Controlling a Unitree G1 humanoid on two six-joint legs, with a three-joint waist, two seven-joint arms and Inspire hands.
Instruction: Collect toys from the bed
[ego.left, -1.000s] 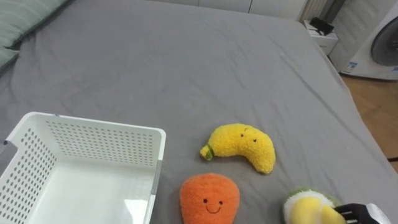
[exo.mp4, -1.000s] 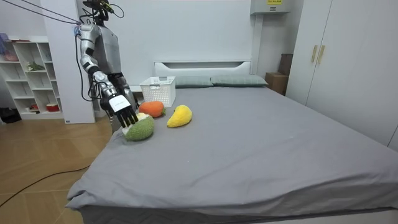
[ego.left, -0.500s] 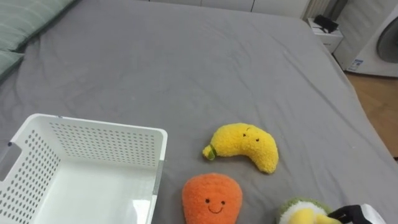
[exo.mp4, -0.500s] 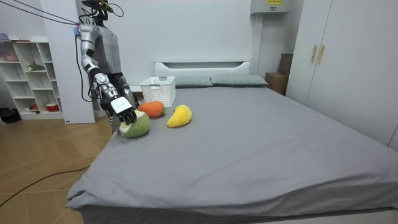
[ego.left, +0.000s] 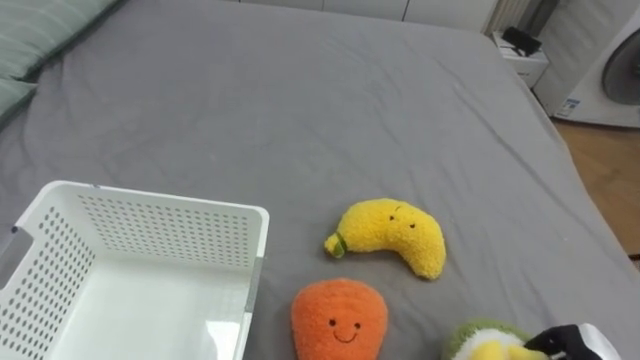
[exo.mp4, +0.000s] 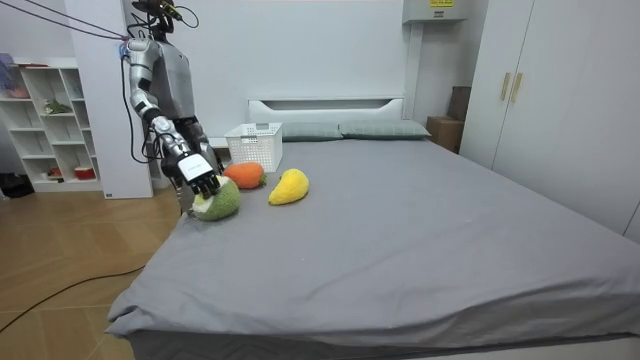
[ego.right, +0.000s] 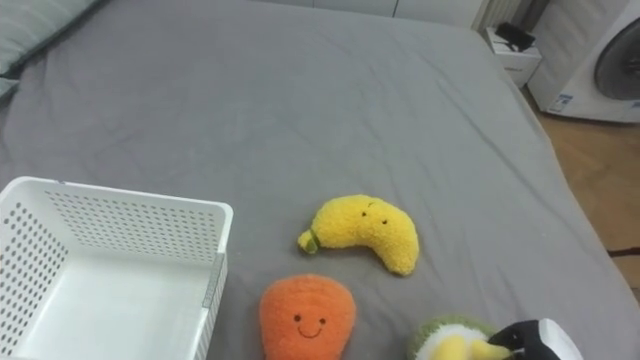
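The robot stands at the side of the bed (exo.mp4: 420, 230), right hand (exo.mp4: 199, 178) down on the green-and-yellow plush (exo.mp4: 224, 205), fingers curled over it, seemingly gripping. Just beyond lie the orange plush (ego.left: 338, 318) and the banana plush (ego.left: 393, 234). The white basket (ego.left: 150, 225) sits left of them.

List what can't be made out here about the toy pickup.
- Right hand: cut by the eye views' bottom edge, too small in the room view; whether it grips cannot be told.
- Green-and-yellow toy: mostly cut off below; its kind is unclear.
- White basket: its near part is cut off; its wall hides the inside in the room view.
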